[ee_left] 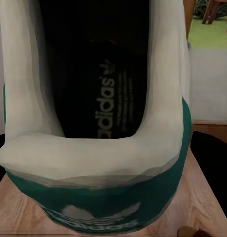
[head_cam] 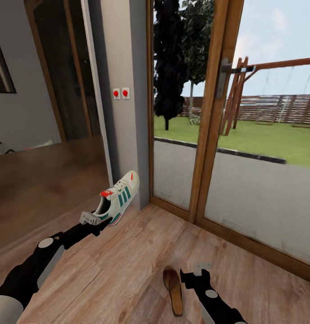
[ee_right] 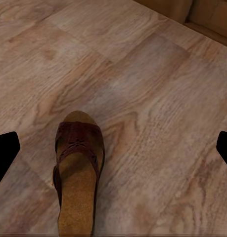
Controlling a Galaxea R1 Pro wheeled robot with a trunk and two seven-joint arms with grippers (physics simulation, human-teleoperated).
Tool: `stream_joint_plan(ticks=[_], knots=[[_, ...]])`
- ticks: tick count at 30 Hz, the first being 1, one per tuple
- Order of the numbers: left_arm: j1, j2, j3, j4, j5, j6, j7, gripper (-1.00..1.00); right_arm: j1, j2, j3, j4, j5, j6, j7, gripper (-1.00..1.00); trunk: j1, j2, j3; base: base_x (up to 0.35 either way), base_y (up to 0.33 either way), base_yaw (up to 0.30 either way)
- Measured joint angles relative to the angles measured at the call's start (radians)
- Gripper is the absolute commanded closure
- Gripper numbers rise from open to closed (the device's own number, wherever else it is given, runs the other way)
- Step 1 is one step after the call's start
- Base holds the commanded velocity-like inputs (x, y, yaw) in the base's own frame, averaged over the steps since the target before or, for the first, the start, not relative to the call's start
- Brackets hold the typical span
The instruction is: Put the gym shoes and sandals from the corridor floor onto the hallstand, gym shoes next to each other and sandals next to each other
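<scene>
While my left gripper clamps a gym shoe aloft for racking, my right gripper hangs spread beside a sandal.

Gym shoe: cream upper with a smooth, matt, leather-like look; green stripes and heel patch; dark printed insole. Sandal: dark-brown strap with a punched leather look over a tan, finely grained, matt insole. Corridor floor: light brown wood planks, pronounced grain, low sheen. Door frame: warm, smooth wood around clear glass; grey, metallic-looking handle.
</scene>
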State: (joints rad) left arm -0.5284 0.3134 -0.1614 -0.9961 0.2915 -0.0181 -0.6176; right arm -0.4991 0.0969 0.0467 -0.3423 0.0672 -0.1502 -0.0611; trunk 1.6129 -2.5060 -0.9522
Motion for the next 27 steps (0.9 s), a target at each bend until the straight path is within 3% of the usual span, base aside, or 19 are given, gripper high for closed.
stream_joint_plan(ticks=[16,19,27], knots=[[0.0,0.0,0.0,0.0,0.0,0.0,0.001,1.0,0.0,0.0,-0.001,-0.011,0.001,0.035,-0.007,-1.0,0.007,-0.004,-0.087,0.0,0.0,0.029],[0.0,0.0,0.0,0.001,0.0,0.0,0.002,1.0,0.0,0.0,-0.001,-0.016,0.002,0.07,-0.005,-1.0,0.009,-0.004,-0.103,0.0,0.0,0.086],[0.0,0.0,0.0,0.001,0.0,0.0,0.002,1.0,-0.001,0.0,0.0,-0.016,0.001,0.076,-0.001,-1.0,0.012,-0.006,-0.146,0.0,0.0,0.183]])
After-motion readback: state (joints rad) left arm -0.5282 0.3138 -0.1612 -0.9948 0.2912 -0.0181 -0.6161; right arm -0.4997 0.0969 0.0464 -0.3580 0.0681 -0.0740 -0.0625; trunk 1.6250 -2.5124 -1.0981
